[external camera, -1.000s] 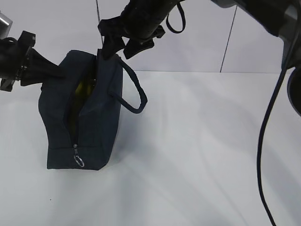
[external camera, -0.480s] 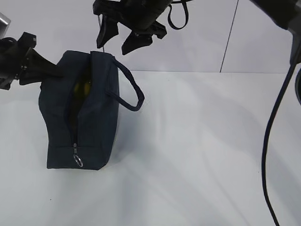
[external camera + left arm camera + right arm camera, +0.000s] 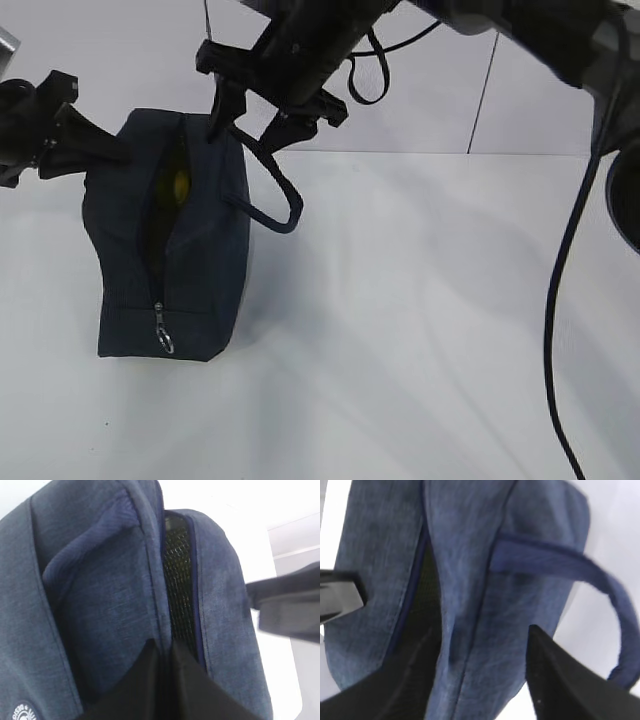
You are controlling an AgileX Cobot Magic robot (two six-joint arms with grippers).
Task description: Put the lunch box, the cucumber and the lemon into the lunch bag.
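The dark navy lunch bag (image 3: 200,270) stands on the white table at the left, its top zipper open. A bit of the yellow lemon (image 3: 178,186) shows inside the opening. The lunch box and the cucumber are hidden. My left gripper (image 3: 118,152) is shut on the bag's left rim; in the left wrist view (image 3: 165,650) its jaws pinch the fabric beside the mesh lining. My right gripper (image 3: 245,135) is open and straddles the bag's right wall; in the right wrist view (image 3: 482,630) one finger is in the opening and the other outside.
The silver ring pull (image 3: 165,343) hangs at the bag's near end. A looped handle (image 3: 280,195) droops off the bag's right side. A black cable (image 3: 560,300) hangs at the right. The white table (image 3: 420,330) stretches to the right of the bag.
My right gripper rose clear of the bag, then came back down, open, over the bag's right wall. The left gripper kept its hold. The bag's right side shifted slightly left.
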